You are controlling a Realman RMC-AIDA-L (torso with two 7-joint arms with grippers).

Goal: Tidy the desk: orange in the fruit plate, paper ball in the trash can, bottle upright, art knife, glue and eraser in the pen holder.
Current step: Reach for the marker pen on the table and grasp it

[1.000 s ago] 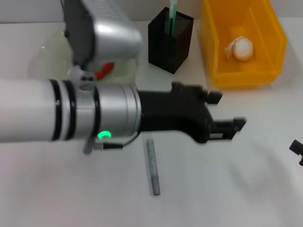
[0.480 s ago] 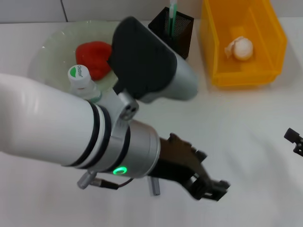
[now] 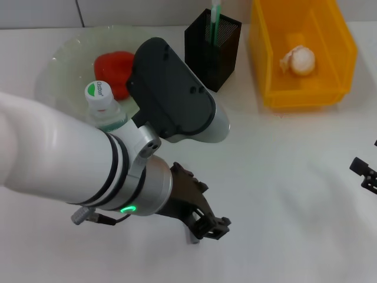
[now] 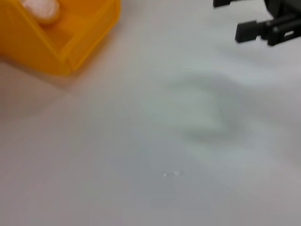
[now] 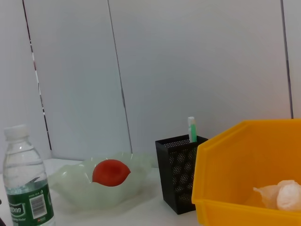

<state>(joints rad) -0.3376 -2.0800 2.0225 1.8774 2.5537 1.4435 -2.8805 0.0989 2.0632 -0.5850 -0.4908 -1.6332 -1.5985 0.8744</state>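
My left gripper (image 3: 207, 224) is open and low over the table, right above the near end of the grey art knife (image 3: 192, 237), which it mostly hides. The bottle (image 3: 101, 101) stands upright beside the fruit plate (image 3: 65, 59), which holds the orange (image 3: 115, 71). The black pen holder (image 3: 212, 50) holds the green glue stick (image 3: 214, 17). The paper ball (image 3: 297, 59) lies in the yellow trash can (image 3: 344, 53). My right gripper (image 3: 365, 174) is open and empty at the right edge, and it also shows in the left wrist view (image 4: 240, 16). No eraser is in view.
The right wrist view shows the bottle (image 5: 26, 188), the orange (image 5: 110, 172), the pen holder (image 5: 181, 179) and the trash can (image 5: 235, 188) in a row before a grey wall. My left arm (image 3: 70, 165) covers the table's left front.
My left arm has swung from the middle of the table toward the front and lowered its gripper over the art knife. This uncovered the orange and the bottle. The right gripper barely moved.
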